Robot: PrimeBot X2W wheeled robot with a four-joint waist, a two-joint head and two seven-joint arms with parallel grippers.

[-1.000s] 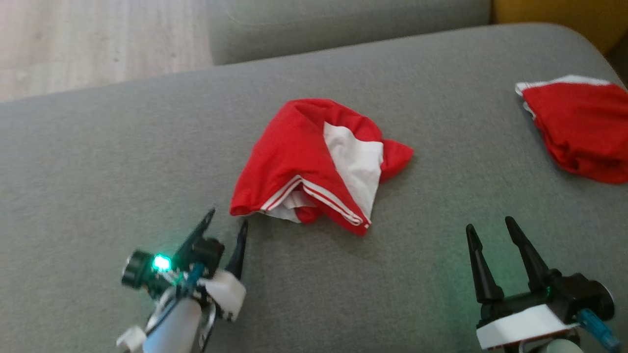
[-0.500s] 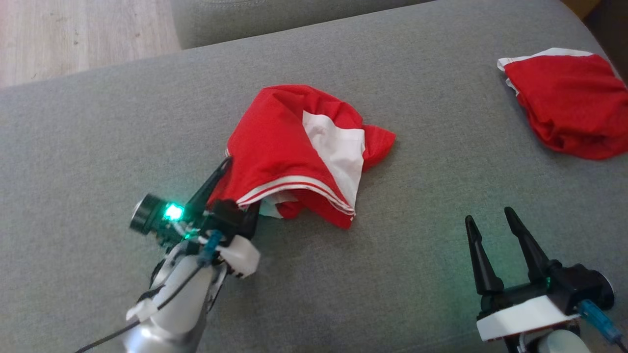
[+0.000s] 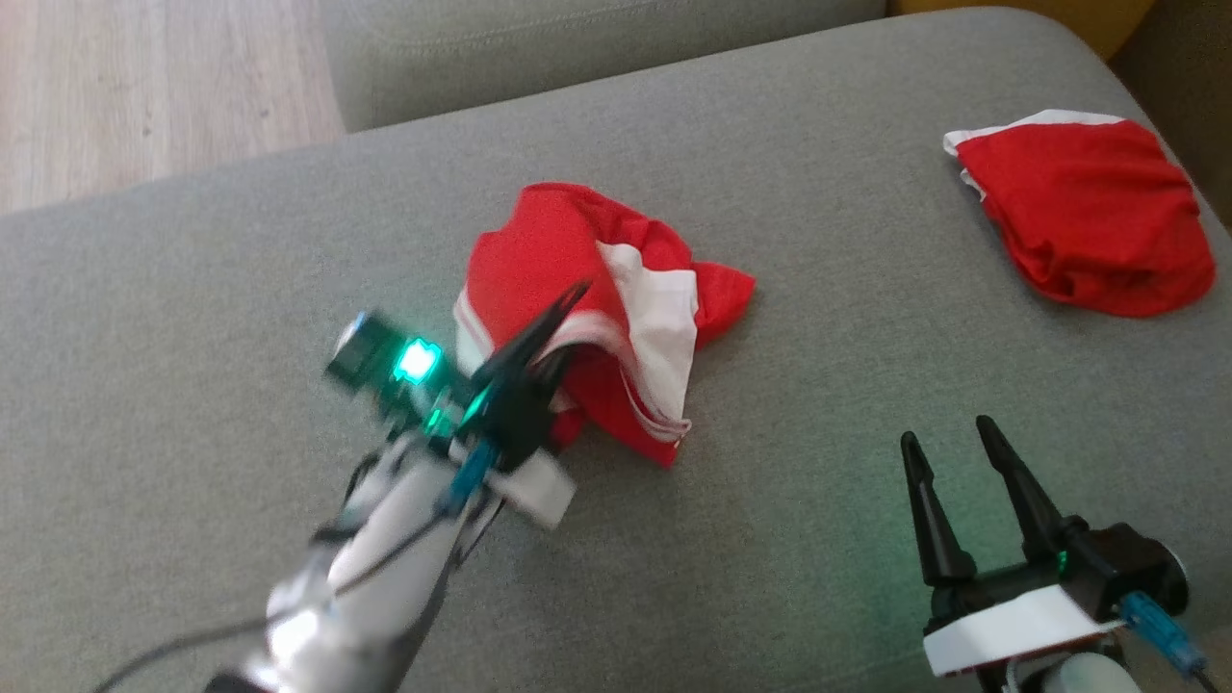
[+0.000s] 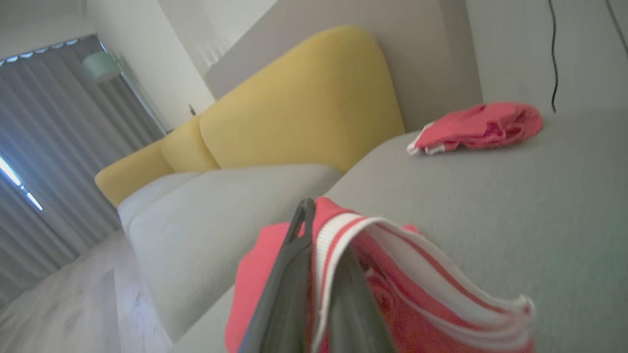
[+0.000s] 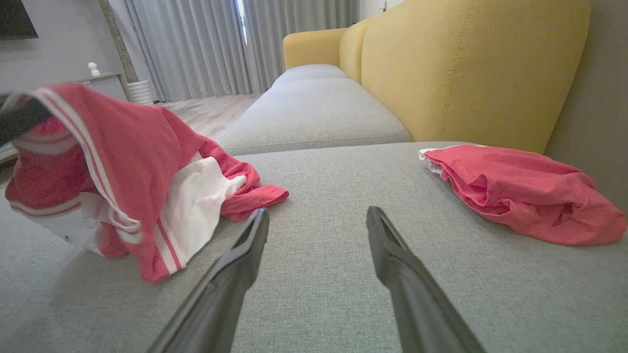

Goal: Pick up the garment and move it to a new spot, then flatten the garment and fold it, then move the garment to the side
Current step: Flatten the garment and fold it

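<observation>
Red-white soft garment, crumpled, w/ striped hem pinched by left claw; right claw spread.

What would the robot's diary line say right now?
step: pick up | left pincer: shut on garment hem, hem raised off sofa | right pincer: open, apart from it | other garment: far right

Right gripper at bottom centre, fingers spread wide, tips low over grey cushion. Garment at left: striped hem raised off cushion, hanging from left gripper at left edge; white panel and red tail resting on cushion. Second garment at right, red, crumpled, below yellow backrest.
</observation>
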